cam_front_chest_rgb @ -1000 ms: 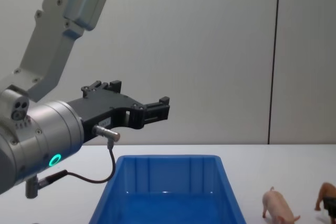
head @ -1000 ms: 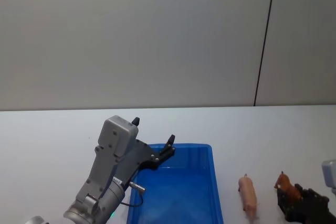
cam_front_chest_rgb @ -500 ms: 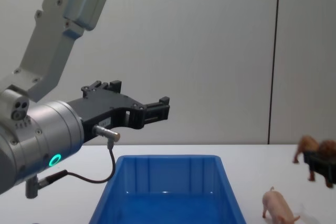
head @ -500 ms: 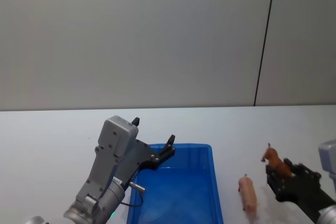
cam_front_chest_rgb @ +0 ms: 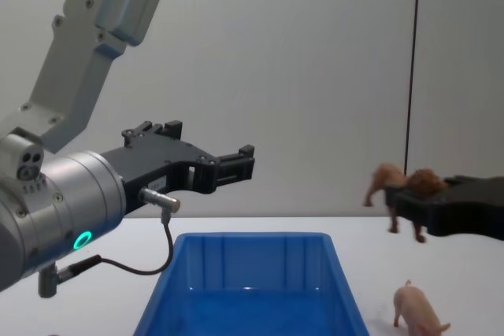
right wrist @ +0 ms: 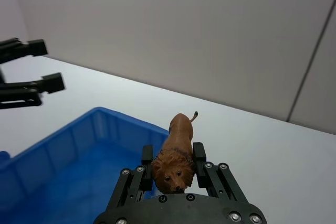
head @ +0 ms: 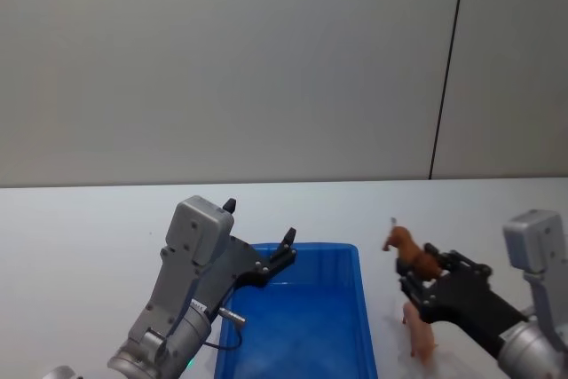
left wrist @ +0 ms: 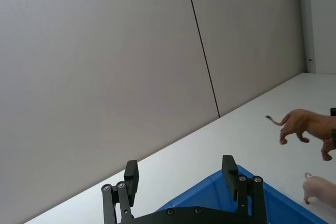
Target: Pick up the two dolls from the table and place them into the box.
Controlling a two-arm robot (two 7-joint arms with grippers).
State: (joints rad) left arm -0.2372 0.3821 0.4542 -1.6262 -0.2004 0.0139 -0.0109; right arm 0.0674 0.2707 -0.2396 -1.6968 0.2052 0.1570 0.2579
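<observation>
Item 1. Toy animal figures, count: two.
(a) One small orange-brown plastic toy lion (head: 406,246) (left wrist: 304,126) (right wrist: 177,150) (cam_front_chest_rgb: 398,181), four-legged with a thin tail. It is held in the air, above the desk and just to the right of the bin's right rim, with its tail end toward the bin.
(b) One small pale pink plastic toy pig (head: 420,336) (left wrist: 320,188) (cam_front_chest_rgb: 417,311), standing on the desk just beside the bin's right wall and below the lion.

Item 2. Container, count: one. A blue rectangular plastic bin (head: 328,248) (right wrist: 68,145) (cam_front_chest_rgb: 252,261) with sloped walls and a rimmed edge. It sits on the desk at centre and holds neither figure.

Item 3. Work surface, count: one. A flat plain white desk (head: 80,219) (cam_front_chest_rgb: 362,249).

Item 4. Grippers, count: two.
(a) The right gripper (head: 415,268) (right wrist: 173,153) is black and raised to the right of the bin. Its jaws are closed on the lion's body, just behind the mane, one on each flank.
(b) The left gripper (head: 259,219) (left wrist: 179,163) (cam_front_chest_rgb: 209,139) is black, mounted on a grey arm, and hangs above the bin's rear left corner. Its jaws are spread wide with nothing between them.
</observation>
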